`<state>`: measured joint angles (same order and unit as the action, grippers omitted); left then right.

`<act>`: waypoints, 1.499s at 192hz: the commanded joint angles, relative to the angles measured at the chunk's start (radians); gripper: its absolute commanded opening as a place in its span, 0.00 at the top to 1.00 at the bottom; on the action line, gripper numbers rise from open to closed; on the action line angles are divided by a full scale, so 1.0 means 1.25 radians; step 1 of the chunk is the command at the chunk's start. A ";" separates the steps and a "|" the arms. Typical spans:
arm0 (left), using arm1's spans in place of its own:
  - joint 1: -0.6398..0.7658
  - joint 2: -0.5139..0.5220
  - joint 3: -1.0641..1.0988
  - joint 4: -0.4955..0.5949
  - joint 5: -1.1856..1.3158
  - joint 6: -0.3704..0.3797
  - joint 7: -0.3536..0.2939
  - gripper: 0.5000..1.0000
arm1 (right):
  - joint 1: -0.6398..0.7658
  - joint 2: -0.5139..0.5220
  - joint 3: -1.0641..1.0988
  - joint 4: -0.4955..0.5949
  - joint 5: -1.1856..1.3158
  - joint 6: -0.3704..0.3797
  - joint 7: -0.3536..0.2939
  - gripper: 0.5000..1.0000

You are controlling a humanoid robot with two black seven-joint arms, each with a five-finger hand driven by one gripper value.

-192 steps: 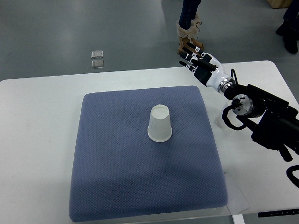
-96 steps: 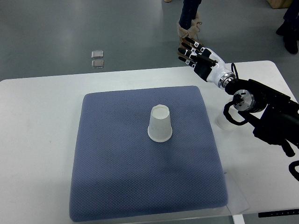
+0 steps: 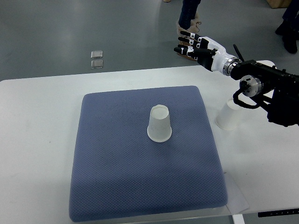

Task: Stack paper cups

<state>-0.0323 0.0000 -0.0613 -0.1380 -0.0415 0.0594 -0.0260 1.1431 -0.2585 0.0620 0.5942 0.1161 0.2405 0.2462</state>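
- Nearest the camera, a blue-grey mat [image 3: 140,186] covers the middle of a white bench [image 3: 37,140], its front half bare.
- At the mat's centre a white paper cup [image 3: 160,123] stands upside down, its narrow base on top and its wide rim flat on the fabric; nothing touches it.
- Off the mat's right edge, on the bare bench, a second paper cup [image 3: 228,115] also stands inverted, well apart from the first and partly under the robot's dark forearm, though whether the arm touches it cannot be told.
- The two cups sit separately, so no stacking is done; judging by this layout, the whole job is still ahead: one cup has to be grasped, lifted, carried over and set down on the other.
- Farther back, the right hand [image 3: 190,44] reaches out beyond the bench's far edge, above the grey floor, its fingers stretched out straight and holding nothing.
- That hand is far from both cups and points away from them, which suggests it is not yet positioned for a pick.
- The left arm does not appear anywhere in the frame.
- On the floor past the bench lie two small square plates [image 3: 97,59], one just behind the other, with no apparent role in the task.
- At the top edge a person's legs and boots [image 3: 187,21] show behind the extended hand; another dark shoe [image 3: 287,32] shows at the upper right corner.
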 commanded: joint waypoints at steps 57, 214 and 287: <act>0.000 0.000 -0.001 -0.001 0.000 0.000 0.000 0.00 | 0.275 -0.072 -0.501 0.120 -0.003 0.004 -0.001 0.17; 0.000 0.000 0.000 0.000 0.000 0.000 0.000 0.00 | 0.991 -0.012 -1.093 0.580 -0.267 0.296 -0.094 0.16; 0.000 0.000 0.000 0.000 0.000 -0.001 0.000 0.00 | 1.126 -0.057 -1.120 0.589 -0.326 0.296 -0.123 0.16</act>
<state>-0.0325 0.0000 -0.0613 -0.1379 -0.0415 0.0586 -0.0260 2.5265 -0.3155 -1.3350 1.3278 -0.2731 0.6107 0.0993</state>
